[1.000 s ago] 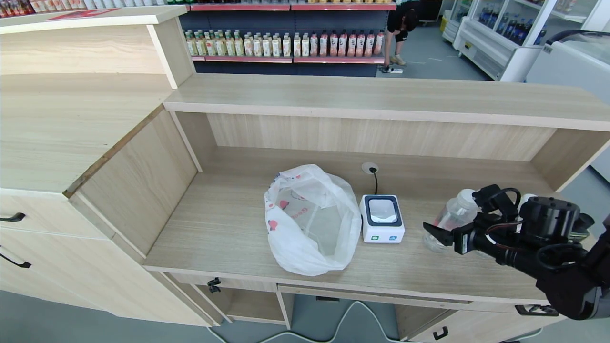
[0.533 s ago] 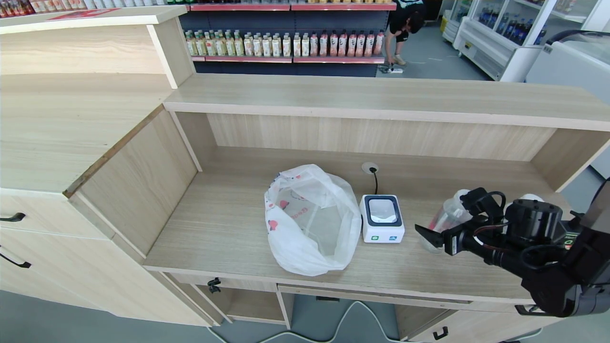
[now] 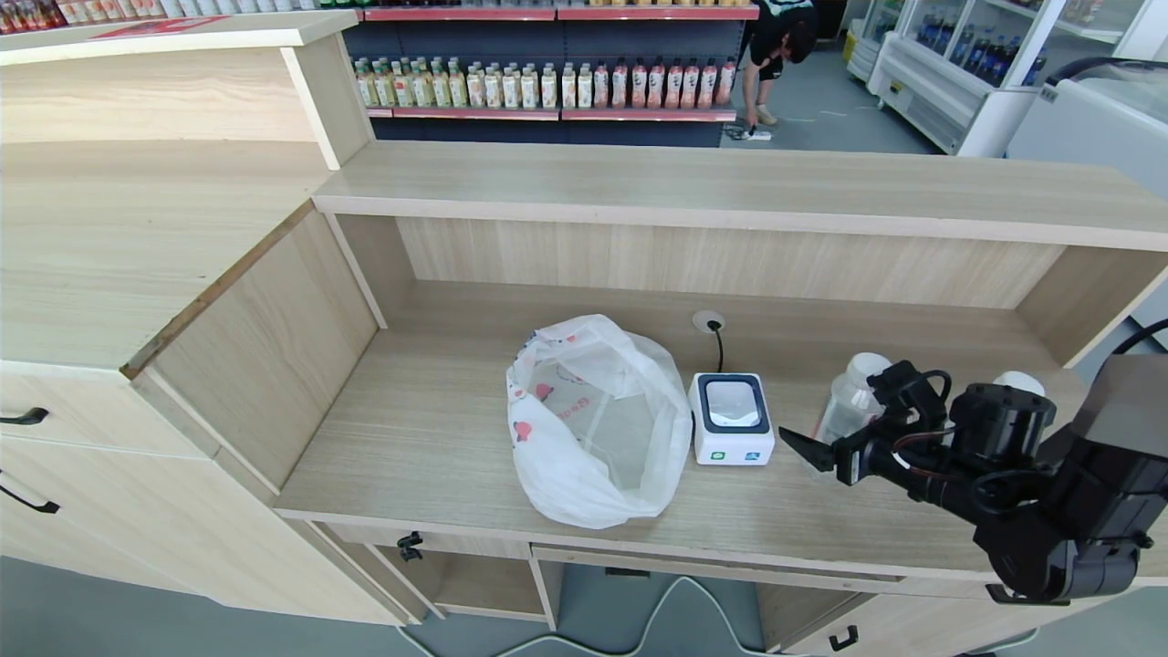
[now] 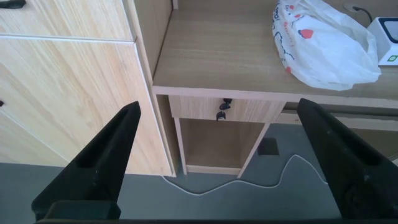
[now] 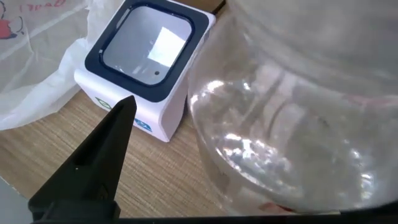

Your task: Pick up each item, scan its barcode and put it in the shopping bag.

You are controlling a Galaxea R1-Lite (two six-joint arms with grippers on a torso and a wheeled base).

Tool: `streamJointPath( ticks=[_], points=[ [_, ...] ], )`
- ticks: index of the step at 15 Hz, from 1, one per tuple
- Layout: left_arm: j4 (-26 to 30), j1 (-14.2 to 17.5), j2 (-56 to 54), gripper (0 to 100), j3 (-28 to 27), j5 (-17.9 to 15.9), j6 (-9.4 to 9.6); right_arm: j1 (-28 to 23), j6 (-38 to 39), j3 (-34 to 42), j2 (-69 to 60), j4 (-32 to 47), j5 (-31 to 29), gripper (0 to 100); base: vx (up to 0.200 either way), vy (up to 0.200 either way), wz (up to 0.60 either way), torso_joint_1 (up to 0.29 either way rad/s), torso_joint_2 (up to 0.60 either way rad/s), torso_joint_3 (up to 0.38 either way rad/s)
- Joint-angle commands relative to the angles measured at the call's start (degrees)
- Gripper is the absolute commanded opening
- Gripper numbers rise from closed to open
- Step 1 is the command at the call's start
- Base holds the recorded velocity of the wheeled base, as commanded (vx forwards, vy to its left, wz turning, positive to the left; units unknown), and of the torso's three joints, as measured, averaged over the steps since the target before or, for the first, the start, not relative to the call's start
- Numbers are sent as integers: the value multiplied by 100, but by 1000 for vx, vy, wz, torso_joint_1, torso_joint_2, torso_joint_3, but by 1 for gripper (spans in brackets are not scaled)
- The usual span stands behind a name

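Nearest, the left tool [image 4: 219, 104] hangs off the table's [image 3: 438, 438] front left corner, well above its top, fingers spread wide with nothing between them. On the table the shopping bag [image 3: 593, 429] slumps open close to the front edge, well apart from the left side wall, its right side just beside the scanner [image 3: 732, 418]. Right of the scanner the right tool [image 3: 844, 406] straddles the clear bottle [image 3: 841, 412], jaws apart; the near finger stands off the bottle, and the far one seems hidden behind it. A white-capped item [image 3: 1019, 380] sits farther back, near the right wall. The back wall and raised ledge [image 3: 730, 192] close the far side
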Motion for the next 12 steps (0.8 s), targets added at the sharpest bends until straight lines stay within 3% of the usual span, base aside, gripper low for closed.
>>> streamJointPath(
  ticks=[1,2,3,12],
  points=[
    [-4,-9,-2,100,0,-1,4,-6,-1,-10,94,-29,110,100,0,0,0,0,0,0],
    [5,0,-2,100,0,-1,4,-24,-1,-1,103,-117,216,100,0,0,0,0,0,0],
    [-4,-9,-2,100,0,-1,4,-24,-10,-1,121,-223,233,0,0,0,0,0,0,0],
    [-4,-9,-2,100,0,-1,4,-138,43,113,94,-469,400,0,0,0,0,0,0,0]
  ],
)
